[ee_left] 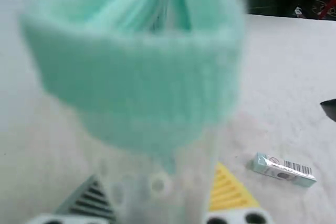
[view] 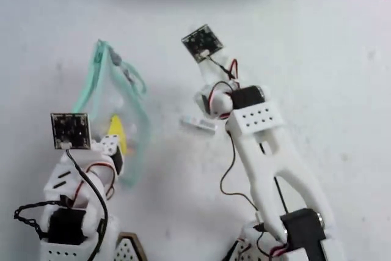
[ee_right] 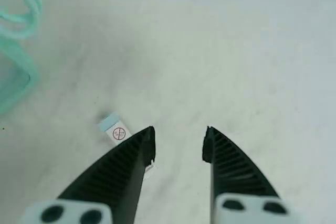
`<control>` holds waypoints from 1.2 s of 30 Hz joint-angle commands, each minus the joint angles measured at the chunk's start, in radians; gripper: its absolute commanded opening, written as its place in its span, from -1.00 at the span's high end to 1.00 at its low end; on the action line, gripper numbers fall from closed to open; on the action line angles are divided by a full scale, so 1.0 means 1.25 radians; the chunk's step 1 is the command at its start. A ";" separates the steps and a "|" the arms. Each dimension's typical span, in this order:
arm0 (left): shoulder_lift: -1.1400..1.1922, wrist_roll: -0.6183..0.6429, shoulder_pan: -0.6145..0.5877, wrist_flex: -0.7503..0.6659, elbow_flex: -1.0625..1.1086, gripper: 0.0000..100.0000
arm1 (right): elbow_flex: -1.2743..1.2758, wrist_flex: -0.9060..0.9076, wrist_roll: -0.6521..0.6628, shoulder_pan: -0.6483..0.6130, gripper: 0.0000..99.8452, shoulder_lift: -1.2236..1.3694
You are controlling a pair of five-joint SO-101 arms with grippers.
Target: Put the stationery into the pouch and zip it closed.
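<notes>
The clear pouch (view: 116, 99) with a mint green zip edge lies at the left of the table, its mouth pointing away from the arms. My left gripper (ee_left: 157, 184) is shut on the pouch's near end, with the clear plastic between its yellow finger (ee_left: 228, 192) and its black one. The pouch's green edge (ee_left: 142, 72) rises close in front of the left wrist camera. A small eraser in a pale sleeve (view: 198, 123) lies on the table to the right of the pouch. Just above it my right gripper (ee_right: 178, 140) hangs open, one finger (ee_right: 128, 161) covering the eraser's (ee_right: 116, 129) end.
The white table (view: 317, 53) stretches bare to the right and back. The right arm (view: 269, 163) slants up from the front edge towards the middle. A dark strip runs along the table's far edge.
</notes>
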 commanded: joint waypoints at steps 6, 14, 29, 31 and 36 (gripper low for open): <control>-0.010 0.007 -0.009 -0.031 -0.036 0.87 | -0.037 -0.001 0.014 -0.001 0.84 0.141; -0.010 0.007 -0.012 -0.033 -0.036 0.87 | -0.038 -0.001 0.014 -0.004 0.89 0.177; -0.010 0.006 -0.012 -0.033 -0.034 0.87 | -0.038 0.007 0.015 -0.008 0.60 0.176; -0.010 0.006 -0.012 -0.033 -0.034 0.87 | -0.043 0.029 0.016 -0.012 0.60 0.175; -0.010 0.006 -0.012 -0.033 -0.034 0.87 | -0.039 0.039 0.095 -0.072 0.60 0.184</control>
